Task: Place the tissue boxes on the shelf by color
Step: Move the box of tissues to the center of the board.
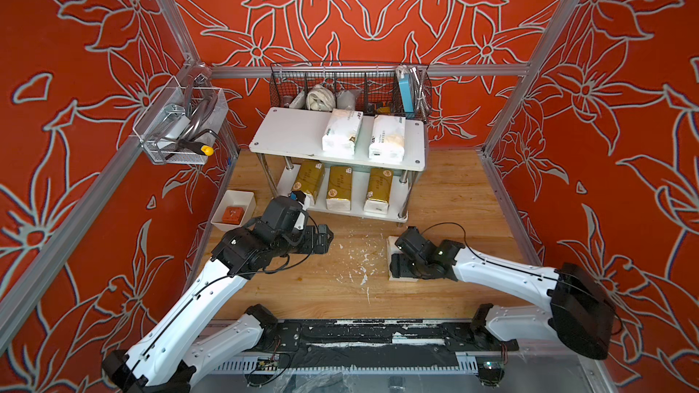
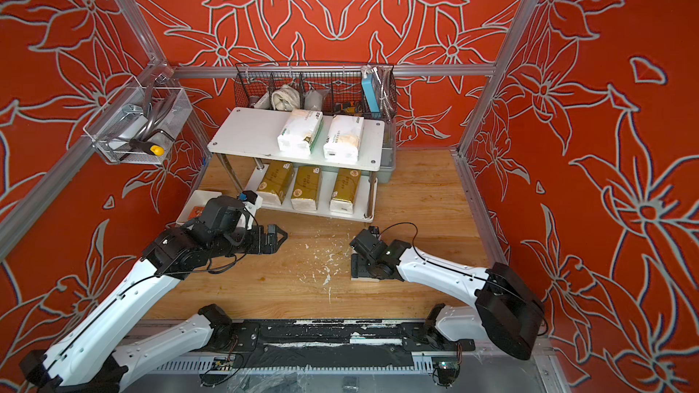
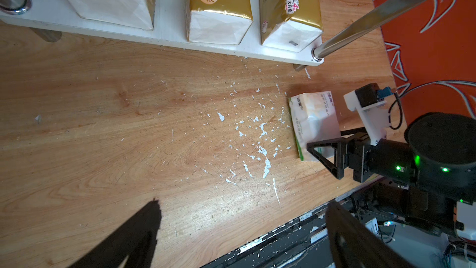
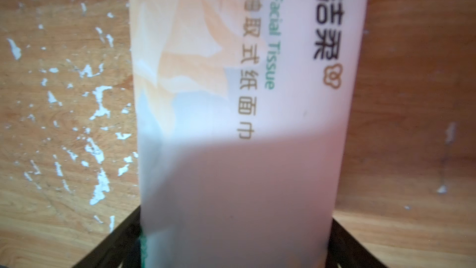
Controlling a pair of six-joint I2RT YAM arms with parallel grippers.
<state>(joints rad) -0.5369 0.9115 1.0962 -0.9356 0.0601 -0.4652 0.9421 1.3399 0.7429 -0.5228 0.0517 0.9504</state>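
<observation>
Right wrist view: right gripper (image 4: 235,230) clamps white tissue pack (image 4: 244,99) by its long sides, flat on table (image 4: 412,99), frame centre | print: "洁柔", "Facial Tissue" | left gripper (image 3: 243,202) spread, empty | shelf (image 1: 287,134): two white packs (image 1: 342,132) above, three gold packs (image 3: 219,9) labelled "清风" below; sorted by colour, upper board's bare left end the likely destination.

Three gold tissue boxes (image 1: 339,187) line the lower board of the shelf (image 1: 287,134), two white tissue boxes (image 1: 342,132) lie on top, and a third white pack (image 3: 315,119) lies flat on the table (image 1: 454,202).
</observation>
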